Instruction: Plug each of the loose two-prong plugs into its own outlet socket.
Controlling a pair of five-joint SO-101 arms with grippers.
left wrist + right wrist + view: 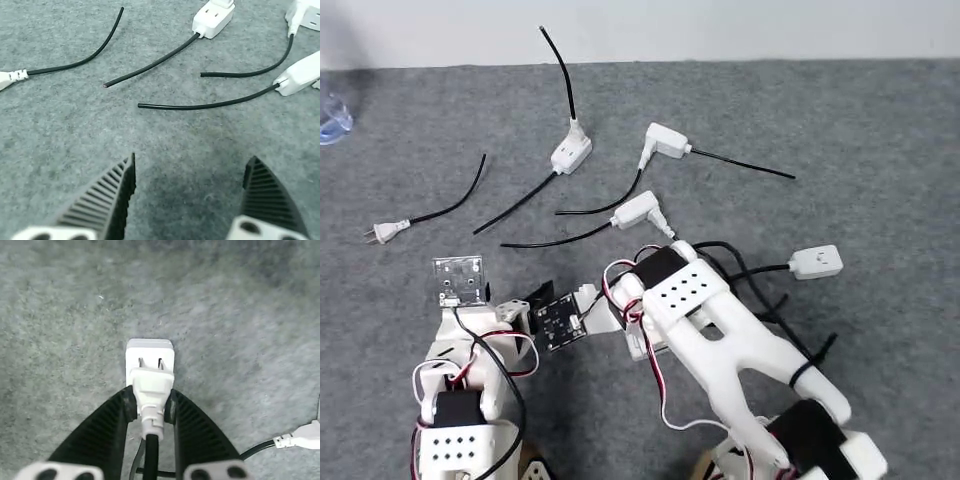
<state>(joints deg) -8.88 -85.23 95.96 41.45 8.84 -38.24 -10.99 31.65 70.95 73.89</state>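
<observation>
At the far left, one loose plug [382, 233] is lying on the grey carpet [880, 120], well apart from every socket and not yet handled. Nearer the middle, the left gripper [191, 164] is hovering low over bare carpet with its pincer spread wide and gripping nothing. Beyond it, a first socket [570, 152] appears to be carrying a plug already, and to its right two more sockets look joined to cords in the same way, so three pairings are probably finished. Right of centre, the right gripper [150, 400] is clamping its pincer on a held plug [150, 382], whose prongs are entering a fourth socket [150, 351] with metal showing between them, so this one is likely only partly seated. At the far right an empty socket [816, 262] is waiting, probably for the loose plug. For room, the open carpet at left and upper right is offering free space, while black cords are crossing the middle and crowding the right arm, and the carpet is ending at a white wall [720, 30] behind
</observation>
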